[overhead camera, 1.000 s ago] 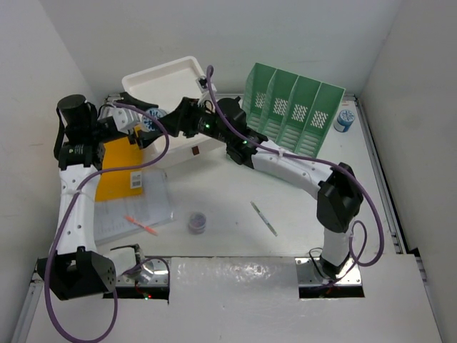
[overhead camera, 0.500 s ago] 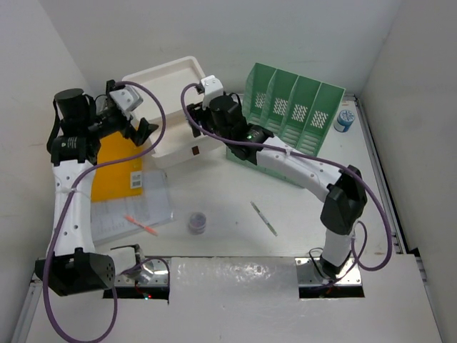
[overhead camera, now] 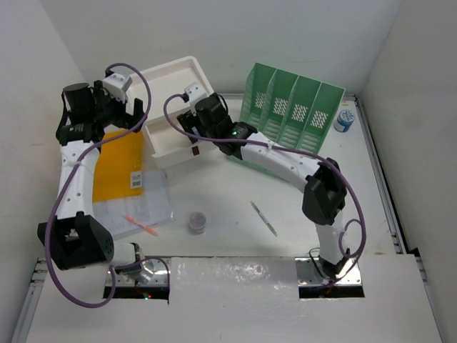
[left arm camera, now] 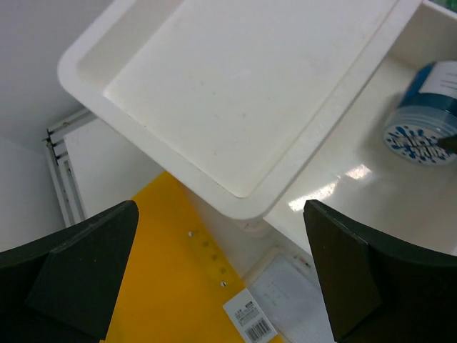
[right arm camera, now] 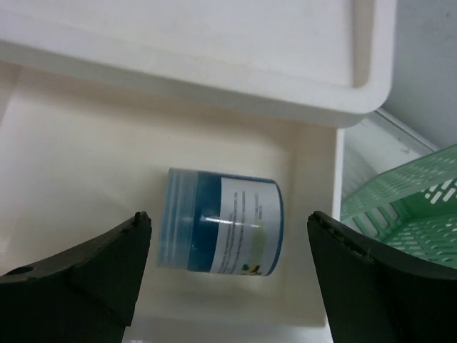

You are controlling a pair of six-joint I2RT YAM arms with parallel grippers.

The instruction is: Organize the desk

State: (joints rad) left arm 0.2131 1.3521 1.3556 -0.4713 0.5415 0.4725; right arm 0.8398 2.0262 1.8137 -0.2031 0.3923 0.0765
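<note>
The desk (overhead camera: 235, 187) is a wide white tabletop with metal rails. A white drawer box (overhead camera: 171, 84) stands at its back left with a drawer (right arm camera: 78, 179) pulled out. A blue jar (right arm camera: 221, 232) with a white label lies on its side in that drawer; it also shows in the left wrist view (left arm camera: 427, 118). My right gripper (right arm camera: 228, 239) hangs open above the jar, a finger on each side, not touching it. My left gripper (left arm camera: 221, 243) is open and empty over the box's left corner and a yellow folder (left arm camera: 157, 286).
A green slotted file rack (overhead camera: 294, 108) stands right of the box, a second blue jar (overhead camera: 345, 120) beyond it. The yellow folder (overhead camera: 118, 168) lies on papers (overhead camera: 139, 209) with a pink pen (overhead camera: 143, 225). A small purple jar (overhead camera: 198, 222) and a grey pen (overhead camera: 264, 218) lie mid-desk.
The two grippers, close together a second ago with the blue jar between them, have parted. The left drew back to the left; the right turned over the open drawer, where the jar lies.
</note>
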